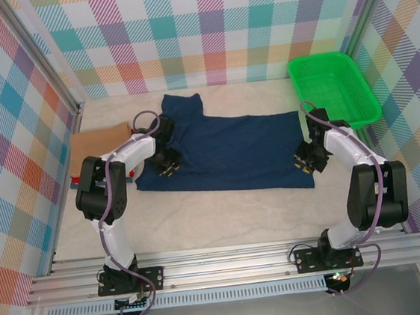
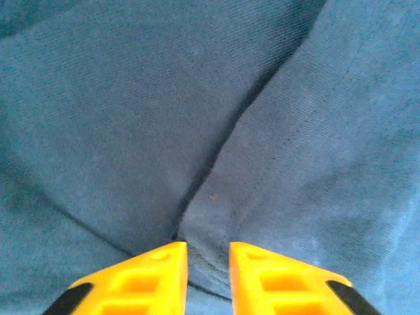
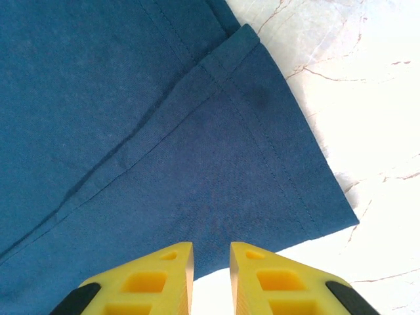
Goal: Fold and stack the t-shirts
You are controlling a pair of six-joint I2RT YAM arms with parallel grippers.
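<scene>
The dark navy cloth t-shirt [image 1: 232, 151] lay flat on the pale desk [image 1: 224, 224], its long axis running left to right between the arms. At its near right hem corner the right fingers [image 3: 259, 266] hovered narrow. At its left end the left fingers [image 2: 161, 262] sat narrow on a crease, grip unclear.

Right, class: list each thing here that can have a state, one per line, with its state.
Dark navy cloth t-shirt: spread out on the table, unstacked.
Tan folded cloth t-shirt: folded, lying left of the navy one.
Green plastic basket: upright, empty.
Left tool: down on the navy t-shirt, jaws nearly together, grip unclear.
Right tool: above the navy t-shirt's hem corner, jaws nearly together, empty.
</scene>
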